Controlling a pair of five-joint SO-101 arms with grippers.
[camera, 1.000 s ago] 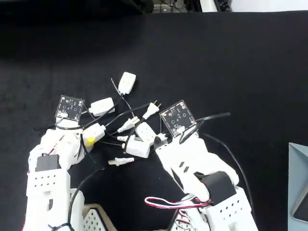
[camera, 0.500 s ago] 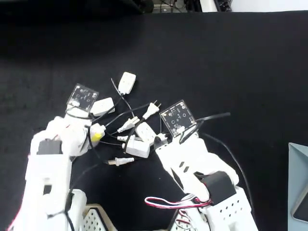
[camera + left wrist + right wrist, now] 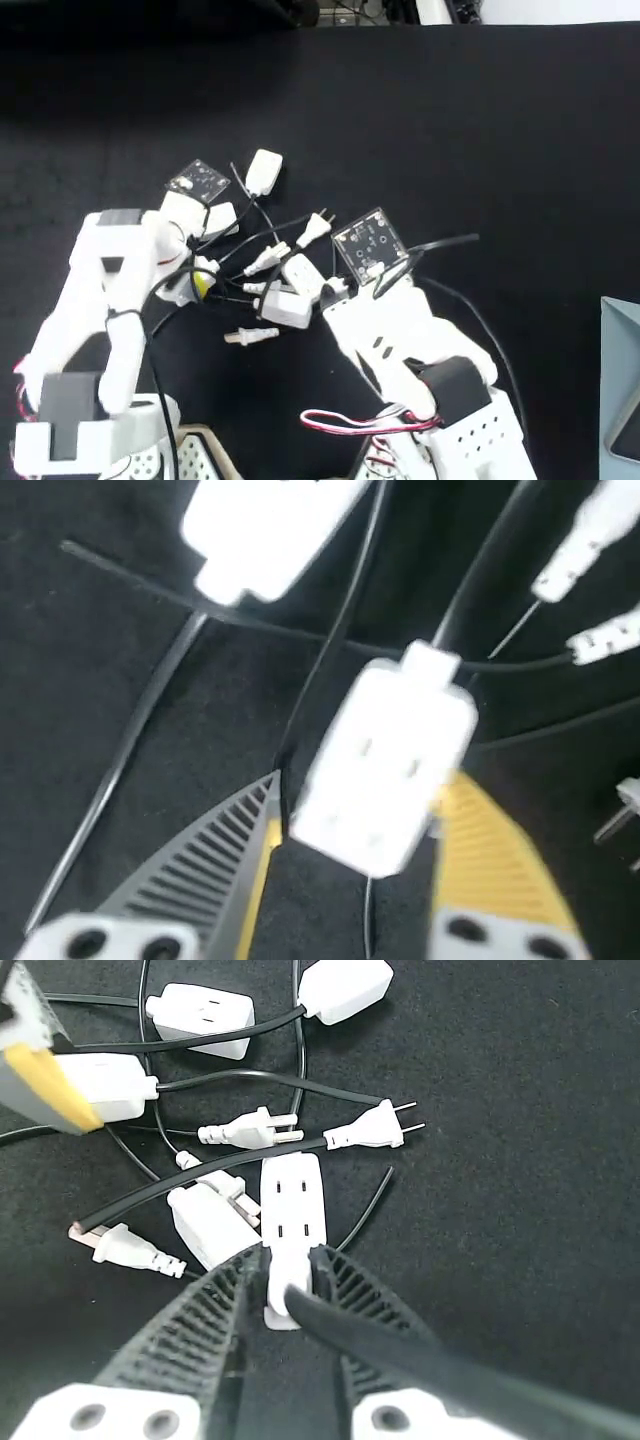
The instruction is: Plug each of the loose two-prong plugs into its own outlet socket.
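Note:
Several white outlet sockets and two-prong plugs lie tangled with black cords on the black table. My left gripper [image 3: 360, 792] is closing on one outlet socket [image 3: 385, 765], which sits between the grey and the yellow finger [image 3: 203, 285]. My right gripper [image 3: 285, 1260] is shut on the near end of another outlet socket [image 3: 291, 1205], seen in the high view at the cluster's middle [image 3: 302, 272]. Loose plugs [image 3: 250, 1130] [image 3: 370, 1128] lie just beyond that socket, and a third plug [image 3: 252, 336] lies nearer the arms. More sockets [image 3: 263, 172] [image 3: 215, 220] lie farther back.
Black cords [image 3: 440, 243] cross the cluster and trail toward both arms. A further white socket [image 3: 283, 305] lies beside the right gripper. A grey container [image 3: 620, 380] stands at the right edge. Open black table stretches behind and to the right of the cluster.
My left arm has moved slightly forward and to the right, and down around its socket. The right arm and its socket have stayed put.

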